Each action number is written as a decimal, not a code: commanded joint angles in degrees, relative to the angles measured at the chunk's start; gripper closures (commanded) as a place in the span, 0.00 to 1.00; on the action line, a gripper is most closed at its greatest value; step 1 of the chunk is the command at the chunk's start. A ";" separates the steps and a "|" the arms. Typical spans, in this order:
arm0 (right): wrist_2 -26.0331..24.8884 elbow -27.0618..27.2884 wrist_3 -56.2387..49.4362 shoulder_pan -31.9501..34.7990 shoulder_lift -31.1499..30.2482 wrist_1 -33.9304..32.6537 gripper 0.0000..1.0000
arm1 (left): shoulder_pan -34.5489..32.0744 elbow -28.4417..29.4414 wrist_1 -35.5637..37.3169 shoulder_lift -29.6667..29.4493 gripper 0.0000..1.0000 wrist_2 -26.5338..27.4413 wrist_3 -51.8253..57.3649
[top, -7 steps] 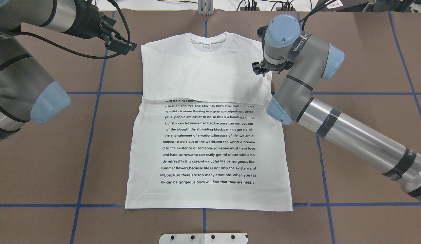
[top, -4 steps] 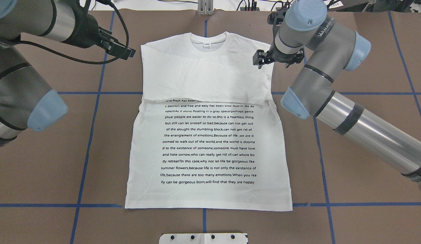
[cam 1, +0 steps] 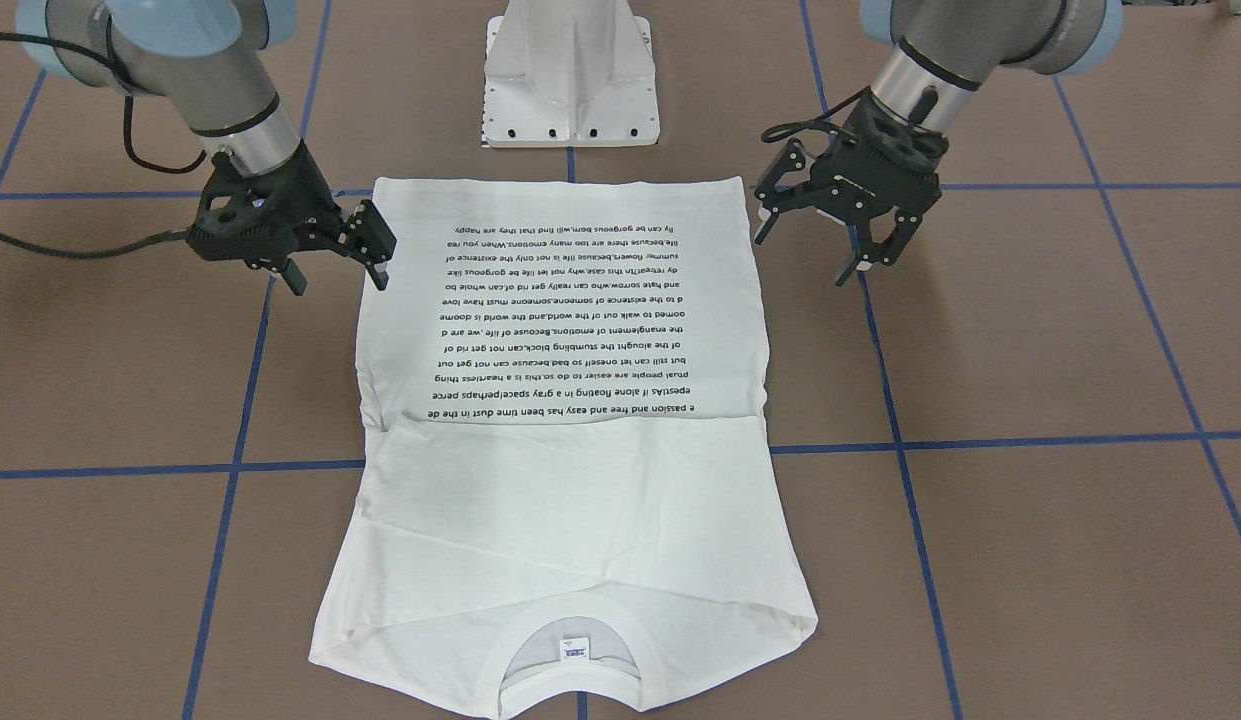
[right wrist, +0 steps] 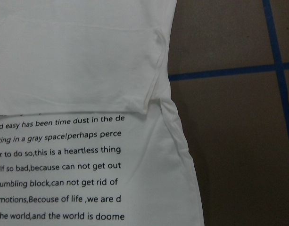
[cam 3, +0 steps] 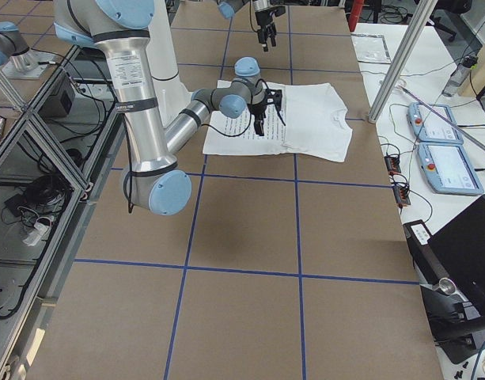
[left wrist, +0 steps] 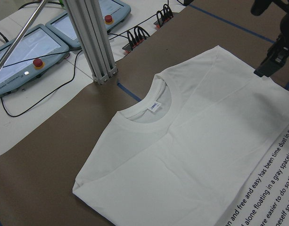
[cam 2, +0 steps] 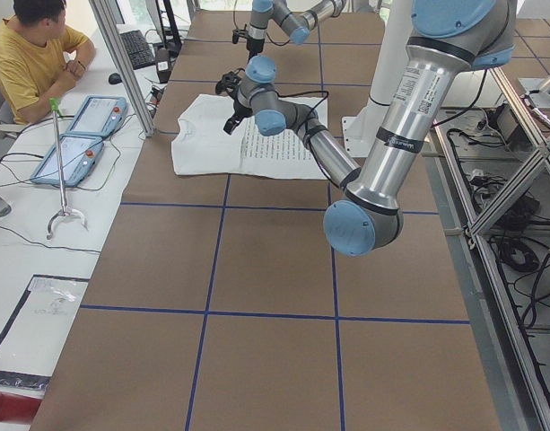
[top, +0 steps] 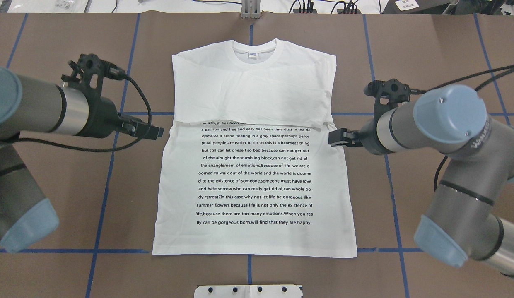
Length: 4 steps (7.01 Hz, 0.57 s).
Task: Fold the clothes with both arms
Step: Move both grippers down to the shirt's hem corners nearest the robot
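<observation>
Just changed: pulled back from the collar end, now level with the fold edge.
Left gripper [cam 1: 802,258]: spread open, empty, beside shirt.
Right gripper [cam 1: 338,280]: spread open, empty, at opposite side.
T-shirt [top: 252,174]: flat on worktop [top: 426,62], upper part folded over text.
Meaning: first fold probably released; next grasp probably pending.

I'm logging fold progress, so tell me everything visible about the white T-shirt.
The white T-shirt lies flat on the brown table, printed side up, ribbed collar and small tag away from the robot. A white layer folded across the chest hides the top text lines. The open left gripper and right gripper flank it.
</observation>
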 commanded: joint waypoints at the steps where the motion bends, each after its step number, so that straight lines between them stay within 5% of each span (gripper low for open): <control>1: -8.83 8.09 9.50 -12.29 -6.83 0.30 0.00 | 12.49 -3.53 -1.09 6.08 0.00 6.80 -13.88; 3: -17.89 10.84 13.92 -21.28 -11.17 0.39 0.00 | 26.37 -3.62 -12.38 16.78 0.00 18.46 -27.24; 4: -18.01 10.84 13.93 -21.74 -11.17 0.39 0.00 | 31.65 -3.28 -12.35 18.40 0.00 22.08 -31.03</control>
